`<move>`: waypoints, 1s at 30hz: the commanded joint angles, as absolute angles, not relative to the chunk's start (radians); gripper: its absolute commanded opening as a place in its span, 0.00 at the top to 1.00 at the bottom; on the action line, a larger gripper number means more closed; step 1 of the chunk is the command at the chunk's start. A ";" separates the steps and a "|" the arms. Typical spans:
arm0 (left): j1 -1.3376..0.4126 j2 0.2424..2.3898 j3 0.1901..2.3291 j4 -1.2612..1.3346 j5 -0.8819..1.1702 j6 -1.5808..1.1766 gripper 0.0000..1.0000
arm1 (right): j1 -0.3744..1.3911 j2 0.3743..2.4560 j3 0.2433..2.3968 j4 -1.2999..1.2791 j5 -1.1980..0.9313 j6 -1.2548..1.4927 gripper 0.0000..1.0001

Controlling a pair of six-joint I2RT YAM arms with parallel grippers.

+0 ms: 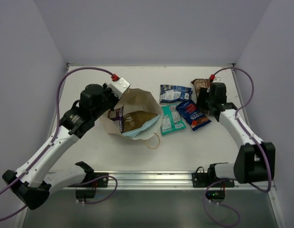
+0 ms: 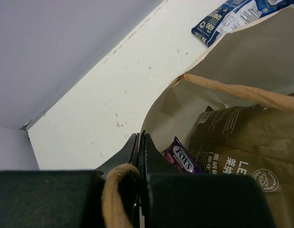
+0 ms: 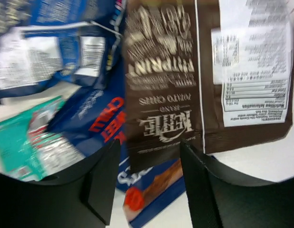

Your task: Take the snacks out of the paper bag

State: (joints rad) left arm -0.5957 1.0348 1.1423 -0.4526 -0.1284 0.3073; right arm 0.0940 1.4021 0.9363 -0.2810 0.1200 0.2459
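Note:
The tan paper bag [image 1: 137, 102] lies tilted with its mouth open toward the front. Inside it show a purple-and-white packet [image 1: 119, 117], a brown packet [image 1: 140, 118] and a light blue one [image 1: 137, 132]. My left gripper [image 1: 113, 98] is shut on the bag's rim by a twisted handle [image 2: 116, 190]; the purple packet [image 2: 182, 159] and brown packet [image 2: 237, 142] lie just past it. On the table lie a blue-and-white packet [image 1: 174, 92], a teal one [image 1: 171, 119], a dark blue one [image 1: 193, 114] and a brown one [image 1: 200, 85]. My right gripper [image 1: 204, 100] is open over the brown packet [image 3: 185, 80], holding nothing.
The bag's other handle [image 1: 154, 141] loops onto the table in front of the bag. White walls stand close on the left, back and right. The right wrist view is blurred; the brown packet there overlaps the dark blue one [image 3: 151, 190].

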 commanded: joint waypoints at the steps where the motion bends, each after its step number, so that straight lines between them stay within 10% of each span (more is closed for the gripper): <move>1: -0.591 1.000 1.154 -0.488 -0.104 0.353 1.00 | 0.119 1.138 0.939 -0.281 -0.009 0.290 0.39; 13: -0.597 1.022 1.196 -0.546 0.055 0.422 1.00 | 0.757 0.914 1.049 -0.238 -0.272 -0.133 0.28; 30: -0.623 1.034 1.215 -0.515 0.006 0.219 1.00 | 1.054 1.344 1.103 0.141 0.225 0.532 0.29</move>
